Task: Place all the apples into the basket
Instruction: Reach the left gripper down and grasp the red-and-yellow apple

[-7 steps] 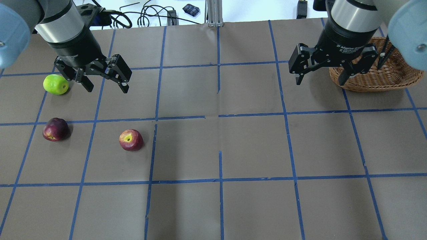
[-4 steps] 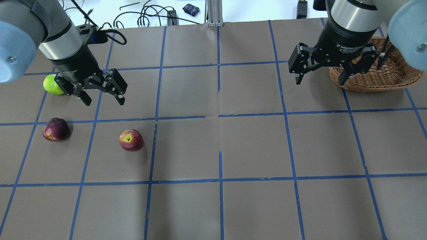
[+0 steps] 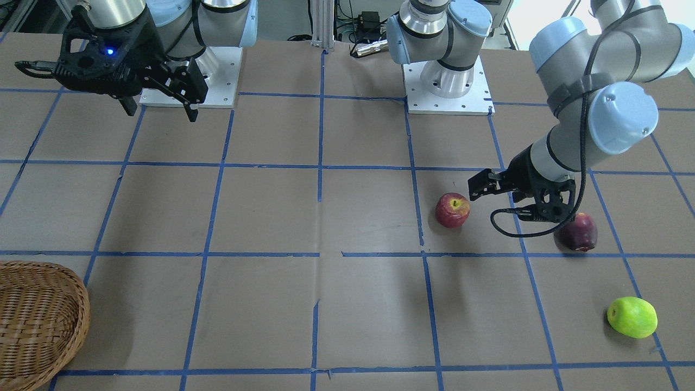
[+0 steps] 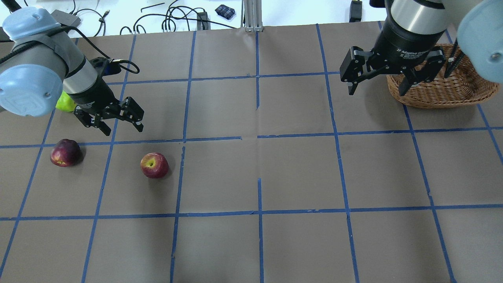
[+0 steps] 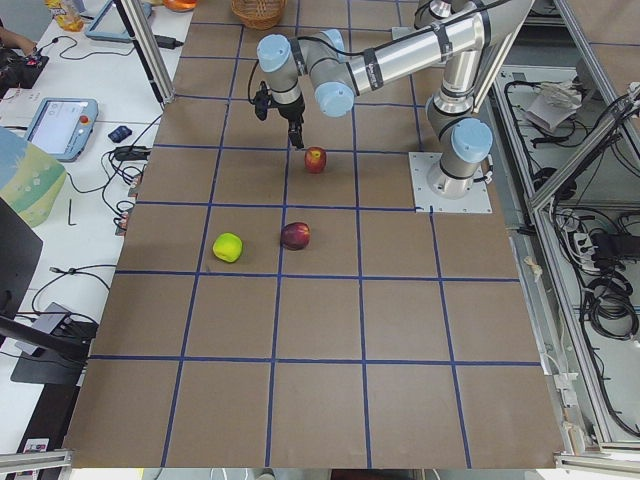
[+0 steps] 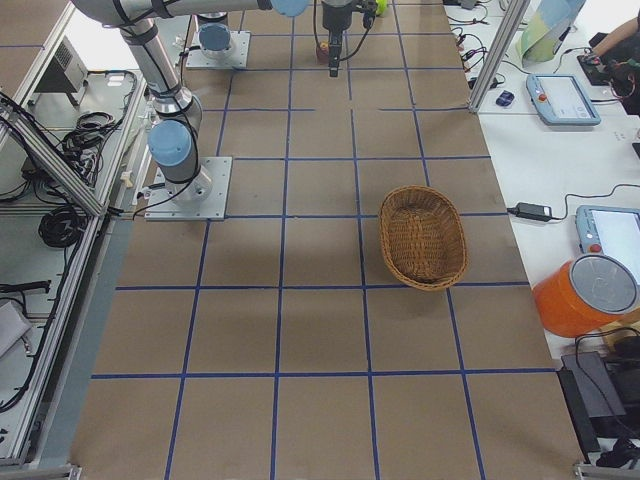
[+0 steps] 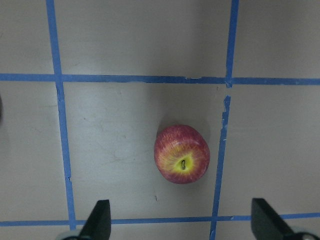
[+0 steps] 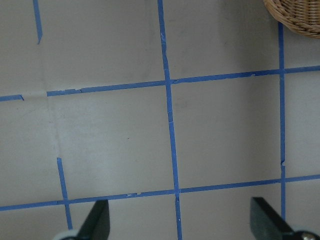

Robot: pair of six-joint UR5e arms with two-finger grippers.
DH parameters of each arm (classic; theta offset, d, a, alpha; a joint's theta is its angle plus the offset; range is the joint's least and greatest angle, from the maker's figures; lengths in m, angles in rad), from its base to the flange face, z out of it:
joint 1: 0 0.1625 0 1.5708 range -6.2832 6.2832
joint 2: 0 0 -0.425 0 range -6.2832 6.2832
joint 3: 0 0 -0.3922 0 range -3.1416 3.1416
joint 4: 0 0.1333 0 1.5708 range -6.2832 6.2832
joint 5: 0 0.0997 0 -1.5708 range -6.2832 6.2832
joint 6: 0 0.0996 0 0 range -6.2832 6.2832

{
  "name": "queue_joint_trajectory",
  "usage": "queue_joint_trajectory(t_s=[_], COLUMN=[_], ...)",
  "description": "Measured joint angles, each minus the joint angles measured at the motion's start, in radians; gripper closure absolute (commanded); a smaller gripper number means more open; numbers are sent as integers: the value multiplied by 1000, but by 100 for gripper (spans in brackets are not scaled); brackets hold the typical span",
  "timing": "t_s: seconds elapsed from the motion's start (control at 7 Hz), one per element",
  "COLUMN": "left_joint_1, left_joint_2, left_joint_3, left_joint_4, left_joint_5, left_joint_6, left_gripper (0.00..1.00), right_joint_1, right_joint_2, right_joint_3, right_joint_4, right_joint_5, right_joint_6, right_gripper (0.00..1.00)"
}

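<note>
The red apple [image 4: 154, 165] with a yellow stem dimple lies on the brown table left of centre; it also shows in the left wrist view [image 7: 181, 154]. The maroon apple [image 4: 65, 152] lies further left. The green apple [image 4: 65, 103] is mostly hidden behind my left arm, but shows whole in the front view [image 3: 631, 316]. My left gripper [image 4: 122, 129] is open and empty, hovering between the three apples. My right gripper [image 4: 376, 91] is open and empty, hanging just left of the wicker basket [image 4: 452, 88] at the far right.
Blue tape lines grid the brown table cover [image 4: 259, 165]. Cables and small items [image 4: 173, 19] lie beyond the table's far edge. The left arm's cable [image 3: 516, 231] hangs close to the maroon apple [image 3: 580, 232].
My left gripper has moved toward the near side and lower, closer to the red and maroon apples; the arm now covers most of the green apple. The right gripper has barely moved.
</note>
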Motion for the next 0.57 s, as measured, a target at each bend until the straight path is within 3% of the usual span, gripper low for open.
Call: queue_joint_trajectory(t_s=[0.57], left_joint_1=[-13], left_joint_2=[-73], left_joint_3=[-93], left_joint_4=[156], left_joint_5=[-2], left_joint_6=[18], left_gripper=[0], right_joint_1=[3], right_joint_2=[-3], right_joint_3=[6], right_joint_4=[0], right_joint_5=[2], right_joint_6=[2], right_gripper=[0])
